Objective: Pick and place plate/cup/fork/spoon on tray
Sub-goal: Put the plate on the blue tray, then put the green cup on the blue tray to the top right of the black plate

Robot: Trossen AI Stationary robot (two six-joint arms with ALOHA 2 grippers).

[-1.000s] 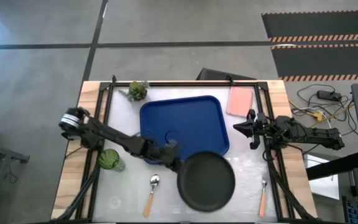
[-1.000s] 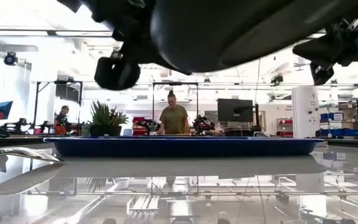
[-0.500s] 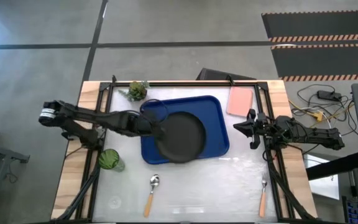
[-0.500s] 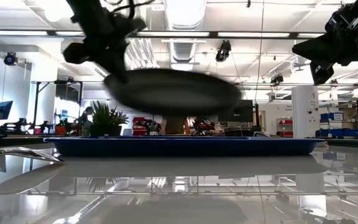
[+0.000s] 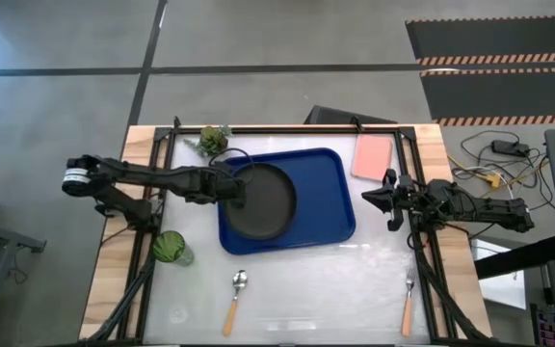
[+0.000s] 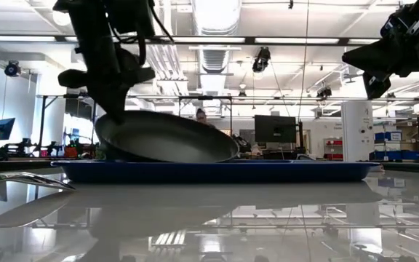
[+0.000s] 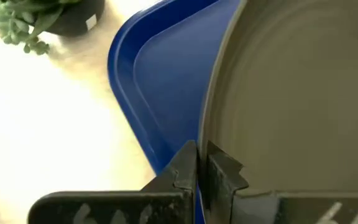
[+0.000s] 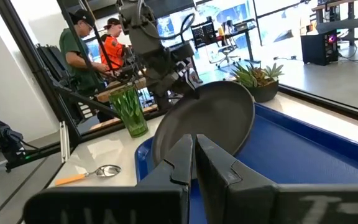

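Note:
The black plate (image 5: 261, 200) is over the left half of the blue tray (image 5: 326, 207) and tilts in the low view (image 6: 166, 138). My left gripper (image 5: 231, 186) is shut on the plate's left rim. My right gripper (image 5: 378, 198) hovers shut and empty at the tray's right edge. The green cup (image 5: 170, 248) stands on the table left of the tray. The spoon (image 5: 236, 299) and the fork (image 5: 408, 304) lie flat near the front edge. My left gripper pinches the plate's rim (image 7: 211, 134) on its left side between the two fingers, one on the inner face and one on the outer. The fingers come slanting down from the table's left. The plate tilts, held side raised, opposite side (image 6: 224, 154) down at the tray.
A small potted plant (image 5: 212, 140) stands at the tray's far left corner. A pink flat rectangle (image 5: 372, 156) lies at the far right. People stand in the room beyond the table (image 8: 86, 50).
My left gripper has carried the plate from above the table's near side toward the far left, over the tray. The plate was high and clear of everything; now it sits low and tilted in the tray's left half. My right arm has kept still.

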